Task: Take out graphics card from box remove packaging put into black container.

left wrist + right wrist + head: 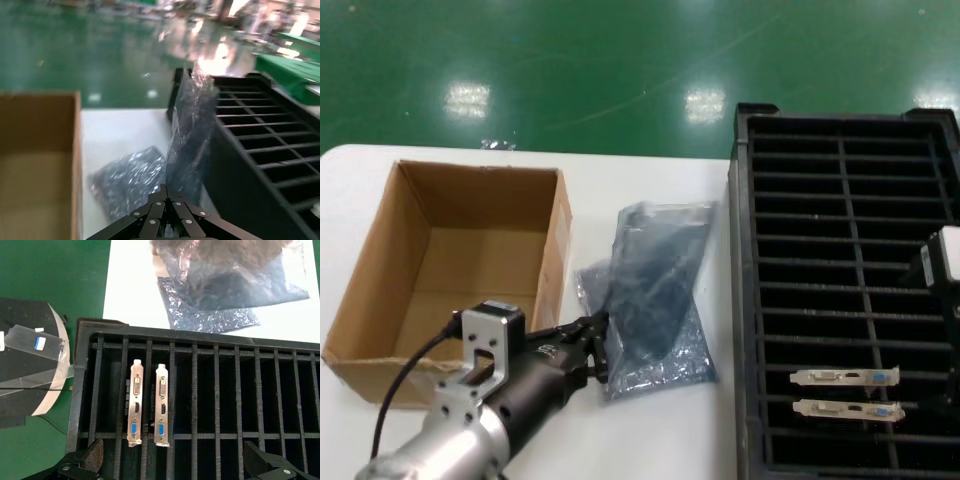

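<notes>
The brown box (450,260) stands open on the table's left and I see nothing inside it. My left gripper (596,348) (168,194) is shut on the edge of a crinkly packaging bag (655,270) (192,130), which lifts up from the fingertips. A second bag (660,368) (125,180) lies flat beneath it. Something dark shows through the held bag; I cannot tell what it is. Two graphics cards (845,377) (848,410) (135,402) (161,405) stand in slots of the black container (840,150) (200,337). My right gripper (175,460) hovers open over that container, near the cards.
The white table (650,200) (130,285) ends at a green floor (570,60) behind. The container's wall (235,170) rises close beside the held bag. My right arm (942,265) hangs over the container's right side.
</notes>
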Robot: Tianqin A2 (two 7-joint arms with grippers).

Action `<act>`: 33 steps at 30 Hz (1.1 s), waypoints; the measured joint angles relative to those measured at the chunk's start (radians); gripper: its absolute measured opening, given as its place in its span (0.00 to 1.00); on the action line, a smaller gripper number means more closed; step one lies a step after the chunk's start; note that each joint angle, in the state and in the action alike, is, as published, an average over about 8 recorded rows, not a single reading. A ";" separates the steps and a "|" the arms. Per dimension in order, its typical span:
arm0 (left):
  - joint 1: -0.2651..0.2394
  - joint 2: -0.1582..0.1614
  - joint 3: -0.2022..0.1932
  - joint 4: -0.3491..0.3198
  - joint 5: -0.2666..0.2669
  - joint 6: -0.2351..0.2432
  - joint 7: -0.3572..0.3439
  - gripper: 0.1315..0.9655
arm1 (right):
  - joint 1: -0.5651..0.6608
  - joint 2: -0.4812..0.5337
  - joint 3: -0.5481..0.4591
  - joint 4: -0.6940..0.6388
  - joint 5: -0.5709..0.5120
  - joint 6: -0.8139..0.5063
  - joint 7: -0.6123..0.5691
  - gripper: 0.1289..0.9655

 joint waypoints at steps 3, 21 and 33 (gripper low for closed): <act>-0.047 0.001 0.014 0.058 0.079 0.001 -0.134 0.01 | 0.000 0.000 0.000 0.000 0.000 0.000 0.000 1.00; -0.190 0.001 0.015 0.121 0.272 0.026 -0.431 0.11 | 0.000 0.000 -0.001 0.000 0.000 0.000 0.000 1.00; -0.188 -0.104 0.082 -0.113 0.386 -0.154 -0.078 0.37 | 0.001 0.000 -0.001 0.000 0.000 0.000 0.000 1.00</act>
